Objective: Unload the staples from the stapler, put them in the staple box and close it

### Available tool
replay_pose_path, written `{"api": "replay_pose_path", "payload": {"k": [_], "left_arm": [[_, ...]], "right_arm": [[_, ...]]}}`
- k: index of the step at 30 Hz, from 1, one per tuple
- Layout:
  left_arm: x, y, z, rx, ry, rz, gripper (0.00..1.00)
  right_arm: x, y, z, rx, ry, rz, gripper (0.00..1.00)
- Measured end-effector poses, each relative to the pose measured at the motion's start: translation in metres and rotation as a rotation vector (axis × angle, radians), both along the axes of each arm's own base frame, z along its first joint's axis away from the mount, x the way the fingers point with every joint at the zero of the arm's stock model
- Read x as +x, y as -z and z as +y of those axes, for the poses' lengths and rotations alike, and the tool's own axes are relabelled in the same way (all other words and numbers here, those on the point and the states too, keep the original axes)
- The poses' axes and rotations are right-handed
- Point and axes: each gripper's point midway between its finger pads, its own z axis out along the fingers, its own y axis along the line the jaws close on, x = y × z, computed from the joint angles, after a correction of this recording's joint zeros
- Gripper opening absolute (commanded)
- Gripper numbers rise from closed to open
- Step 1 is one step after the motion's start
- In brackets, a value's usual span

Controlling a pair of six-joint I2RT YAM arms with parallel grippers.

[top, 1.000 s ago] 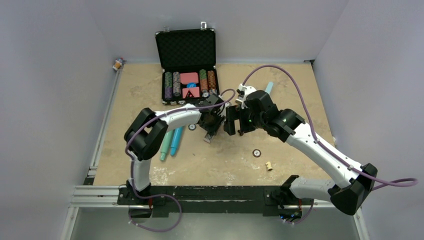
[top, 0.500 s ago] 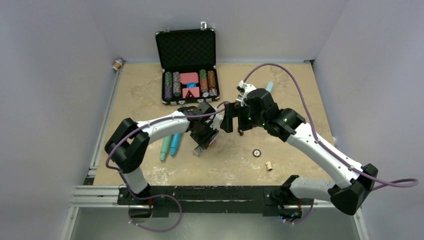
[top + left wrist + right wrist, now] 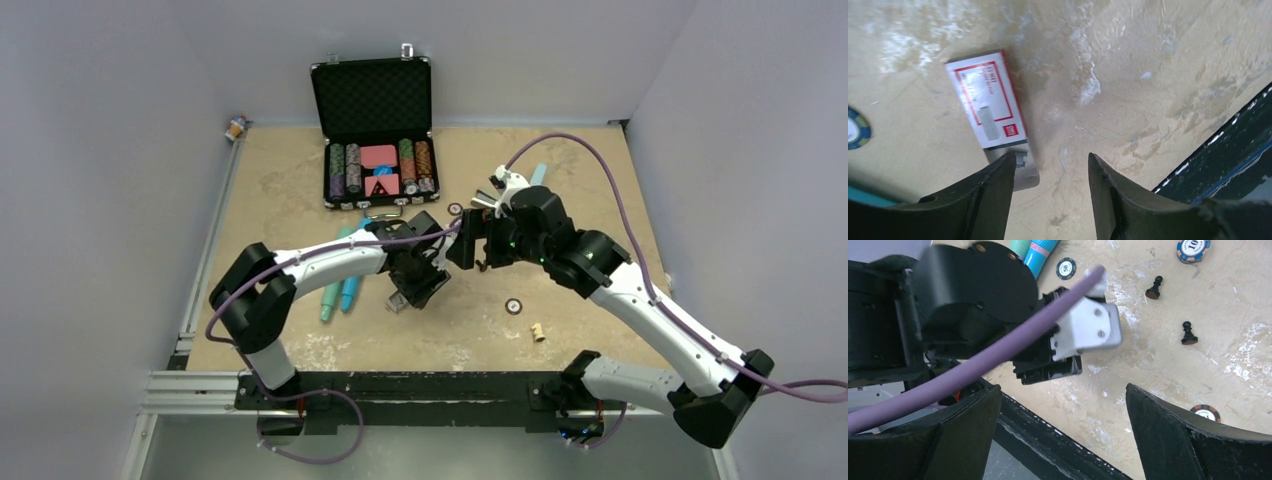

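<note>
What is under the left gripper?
A small white box with red border lies on the table below the open left gripper; one finger covers its near corner.

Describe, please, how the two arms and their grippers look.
The left arm and right arm have white link shells and rounded black joints. A purple cable runs along each. The left gripper and right gripper have plain dark tapered fingers.

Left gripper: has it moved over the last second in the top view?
Yes. The left gripper has moved down the frame and slightly left, farther from the open poker chip case.
</note>
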Motion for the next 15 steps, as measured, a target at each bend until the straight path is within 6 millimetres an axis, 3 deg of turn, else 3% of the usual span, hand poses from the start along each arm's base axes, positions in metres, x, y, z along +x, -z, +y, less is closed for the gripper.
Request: {"api": "replay_pose_path", "payload": {"k": [2, 5, 9, 15], "left_arm": [[0.007, -0.008, -0.001, -0.015, -0.054, -0.031, 0.56], [0.024, -0.025, 0.001, -0.037, -0.174, -0.091, 0.43], [0.055, -0.039, 0.009, -0.045, -0.380, -0.146, 0.14], [0.090, -0.036, 0.034, 0.039, -0.646, -0.178, 0.03]], "right_arm": [[-0.004, -0.002, -0.003, 0.014, 0.006, -0.003, 0.99], [-0.009, -0.007, -0.007, 0.036, 0.017, -0.009, 0.99], [-0.014, -0.014, -0.011, 0.063, 0.028, -0.020, 0.99], [-0.018, -0.018, -0.014, 0.081, 0.037, -0.018, 0.99]]}}
